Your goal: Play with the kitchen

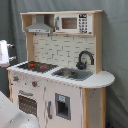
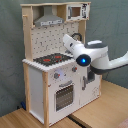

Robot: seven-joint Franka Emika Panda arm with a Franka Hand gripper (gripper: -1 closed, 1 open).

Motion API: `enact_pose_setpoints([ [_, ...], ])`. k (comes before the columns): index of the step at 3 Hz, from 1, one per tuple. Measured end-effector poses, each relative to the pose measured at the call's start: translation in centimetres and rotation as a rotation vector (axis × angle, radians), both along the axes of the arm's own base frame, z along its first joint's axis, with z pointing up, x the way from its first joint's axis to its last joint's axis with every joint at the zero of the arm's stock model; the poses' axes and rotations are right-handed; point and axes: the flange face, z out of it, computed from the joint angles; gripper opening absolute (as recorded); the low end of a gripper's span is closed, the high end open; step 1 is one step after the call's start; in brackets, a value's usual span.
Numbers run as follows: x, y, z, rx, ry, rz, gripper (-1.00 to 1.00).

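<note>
- The arm [image 2: 92, 55] fills the near middle of the second exterior view, a blue light on its joint, reaching toward the kitchen's counter.
- The gripper itself is hidden behind the arm's white links there; I cannot tell how far it is open or whether it holds anything.
- In the first exterior view only a white part of the robot [image 1: 4, 52] shows at the first exterior view's left edge, just beside the hob [image 1: 36, 65].
- The kitchen [image 1: 65, 95] stands upright on a wooden floor [image 2: 107, 107] against a grey curtain [image 1: 116, 45].
- Risk: the arm sits near the counter edge, so a wide swing could likely knock or tip the light toy.
- The faucet [image 1: 85, 59], hood [image 1: 40, 26] and microwave [image 1: 74, 23] crowd the space above the counter, so the reach there is probably tight.
</note>
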Motion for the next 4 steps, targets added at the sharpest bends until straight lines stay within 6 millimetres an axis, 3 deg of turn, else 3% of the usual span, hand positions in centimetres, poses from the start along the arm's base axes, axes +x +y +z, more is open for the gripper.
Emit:
enact_pose_setpoints([
  [4, -4.1, 2.8, -6.4, -0.192, -0.071, 0.332, 1.0],
])
